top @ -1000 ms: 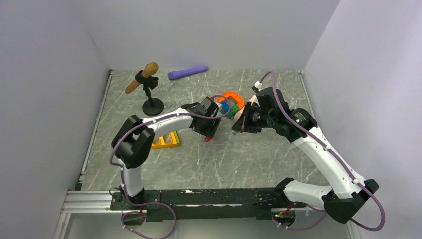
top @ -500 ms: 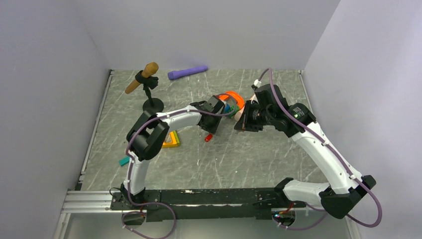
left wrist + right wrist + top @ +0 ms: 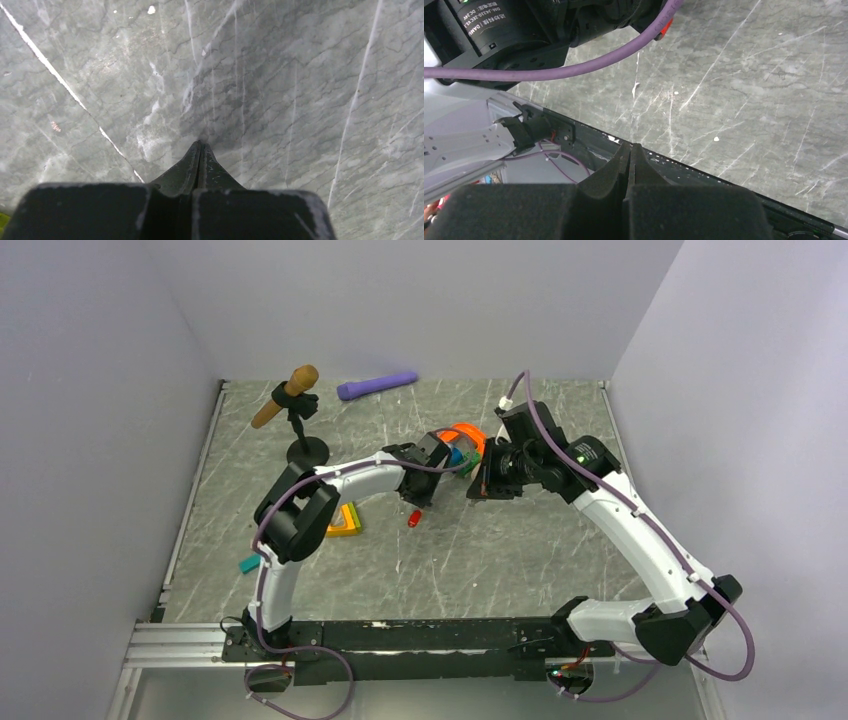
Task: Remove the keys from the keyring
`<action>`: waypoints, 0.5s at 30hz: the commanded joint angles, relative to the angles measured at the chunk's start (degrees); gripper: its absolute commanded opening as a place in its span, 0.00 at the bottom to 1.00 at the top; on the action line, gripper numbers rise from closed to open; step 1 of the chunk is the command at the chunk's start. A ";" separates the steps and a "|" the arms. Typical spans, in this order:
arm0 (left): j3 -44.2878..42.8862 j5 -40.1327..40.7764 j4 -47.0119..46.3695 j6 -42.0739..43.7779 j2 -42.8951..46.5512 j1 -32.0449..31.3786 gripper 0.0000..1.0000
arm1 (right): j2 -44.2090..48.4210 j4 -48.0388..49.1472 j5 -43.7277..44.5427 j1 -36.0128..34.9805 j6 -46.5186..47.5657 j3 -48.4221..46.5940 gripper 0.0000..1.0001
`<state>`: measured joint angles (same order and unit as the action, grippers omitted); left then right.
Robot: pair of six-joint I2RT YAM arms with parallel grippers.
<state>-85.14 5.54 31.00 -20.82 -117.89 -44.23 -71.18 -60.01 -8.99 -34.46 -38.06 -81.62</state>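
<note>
The key [image 3: 413, 519], a tiny red oval piece, lies loose on the marble table, apart from the orange keyring loop [image 3: 468, 436] with its blue and green blocks. My left gripper [image 3: 420, 497] hangs just beyond the key, beside the loop. In the left wrist view it [image 3: 200, 146] is shut with nothing between the fingers, and only bare marble shows. My right gripper [image 3: 479, 489] is to the right of the loop. It [image 3: 630, 147] is shut and empty in its own view, which looks across at the left arm's black wrist [image 3: 499, 30].
A wooden-handled tool on a black stand [image 3: 297, 405] is at the back left, and a purple cylinder [image 3: 377, 386] lies by the back wall. A yellow and orange tile [image 3: 341, 522] and a small teal piece [image 3: 249, 563] lie beside the left arm.
My left gripper has gone from open to shut while the left arm stretched toward the orange loop, uncovering the teal piece. The right wrist has shifted slightly away and left.
</note>
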 commanded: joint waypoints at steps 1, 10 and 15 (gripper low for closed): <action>1.22 3.49 2.12 -1.92 4.35 1.45 0.00 | 0.02 0.73 -1.17 0.25 1.02 -2.28 0.00; 5.78 7.14 5.26 -6.73 8.41 8.32 0.00 | 1.08 5.15 -1.86 0.53 0.90 2.06 0.00; 7.64 6.25 5.15 -6.53 9.66 9.12 0.12 | -0.26 8.54 -2.03 1.42 3.17 3.94 0.00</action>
<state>-78.54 11.42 35.22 -26.30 -111.48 -34.68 -71.42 -56.75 -10.61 -33.69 -37.06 -78.87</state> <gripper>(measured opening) 0.053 0.011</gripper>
